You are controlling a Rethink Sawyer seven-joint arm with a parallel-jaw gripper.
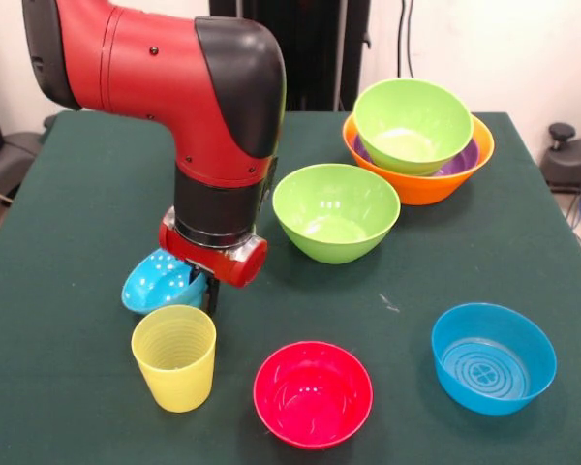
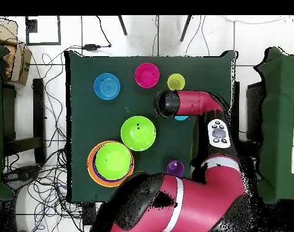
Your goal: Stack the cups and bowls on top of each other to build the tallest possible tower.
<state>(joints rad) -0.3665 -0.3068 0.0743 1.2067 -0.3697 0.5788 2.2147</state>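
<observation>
pink-red bowl [image 1: 313,393] and ribbed yellow cup [image 1: 174,356] up front, blue bowl [image 1: 493,357] off to the side, gripper [image 1: 207,287] low behind the cup clamped on a tilted blue bowl's [image 1: 161,281] rim, lone lime green bowl [image 1: 335,211] mid-table, tower [image 1: 418,143] at the back, green in purple in orange

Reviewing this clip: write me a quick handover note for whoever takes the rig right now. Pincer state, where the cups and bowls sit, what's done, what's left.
Pincer: down at the tilted blue bowl; shut on its rim.

Tower: orange bowl, purple bowl inside it, a lime green bowl on top.

Loose: second lime green bowl mid-table, pink-red bowl, other blue bowl, yellow cup, and the purple cup seen only from overhead.

Done: three pieces stacked.

Left: add the remaining bowls, then probably the cups.
</observation>
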